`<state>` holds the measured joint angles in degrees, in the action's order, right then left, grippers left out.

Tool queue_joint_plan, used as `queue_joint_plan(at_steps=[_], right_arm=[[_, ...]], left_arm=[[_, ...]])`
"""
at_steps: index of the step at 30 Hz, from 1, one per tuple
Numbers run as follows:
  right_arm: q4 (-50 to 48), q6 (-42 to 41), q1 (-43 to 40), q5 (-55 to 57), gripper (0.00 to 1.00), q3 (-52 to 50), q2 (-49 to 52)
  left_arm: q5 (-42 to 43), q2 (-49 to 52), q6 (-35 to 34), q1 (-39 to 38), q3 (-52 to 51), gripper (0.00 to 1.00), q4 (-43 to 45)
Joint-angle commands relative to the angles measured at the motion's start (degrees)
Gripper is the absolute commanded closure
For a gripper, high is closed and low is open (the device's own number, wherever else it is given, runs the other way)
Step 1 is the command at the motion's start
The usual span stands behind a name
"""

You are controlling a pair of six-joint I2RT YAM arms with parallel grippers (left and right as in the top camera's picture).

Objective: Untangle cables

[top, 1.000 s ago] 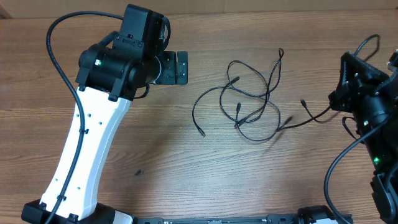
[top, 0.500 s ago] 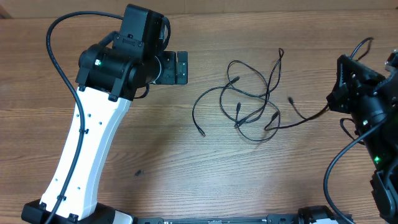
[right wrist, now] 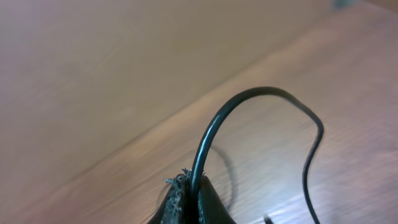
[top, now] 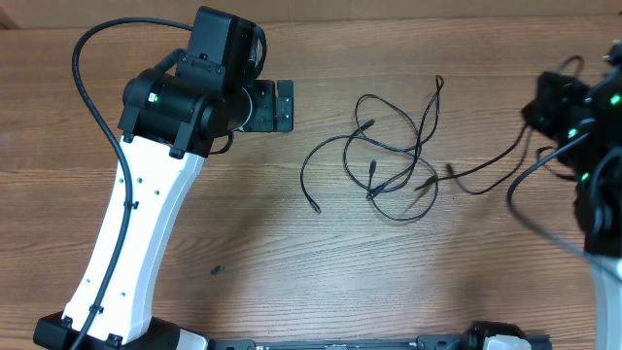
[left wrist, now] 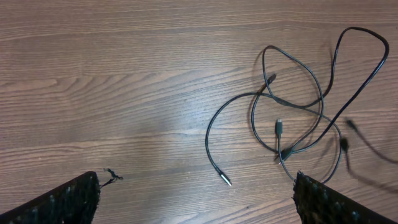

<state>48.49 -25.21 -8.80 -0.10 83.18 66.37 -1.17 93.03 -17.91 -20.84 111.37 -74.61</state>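
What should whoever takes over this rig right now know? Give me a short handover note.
Left gripper: open and empty, above the table, left of the cables.
Right gripper: shut on one strand, over at the table's right side.
Cables: a loose tangle of crossing loops lying right of centre. The held strand hangs free of it from the right gripper.
Done: one strand gripped.
Left: no other cable is separated yet, and the loops cross in several places.
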Motion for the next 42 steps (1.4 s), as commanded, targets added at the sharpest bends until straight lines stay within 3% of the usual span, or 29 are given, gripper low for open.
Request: queue_joint_plan(at_steps=[1,10,24,35,42], right_arm=[[0.07,-0.72,-8.02,-0.31,0.96,-0.92,4.76],[0.09,-0.68,-24.11,-8.35,0.96,-2.60,20.48],[-7.67,0.13,-43.63,-2.45,0.94,-2.60,22.53],[-13.53,0.13,-48.24,0.79,0.84,-2.60,23.45],[-13.27,0.17,-48.11,-10.10,0.70,-2.60,23.45]], left_arm=[[-0.74,0.42,-0.52,0.20,0.76,0.00,0.02],[-0.74,0.42,-0.52,0.20,0.76,0.00,0.02],[-0.74,0.42,-0.52,0.20,0.76,0.00,0.02],[-0.74,0.42,-0.52,0.20,0.76,0.01,0.02],[-0.74,0.42,-0.52,0.20,0.76,0.00,0.02]])
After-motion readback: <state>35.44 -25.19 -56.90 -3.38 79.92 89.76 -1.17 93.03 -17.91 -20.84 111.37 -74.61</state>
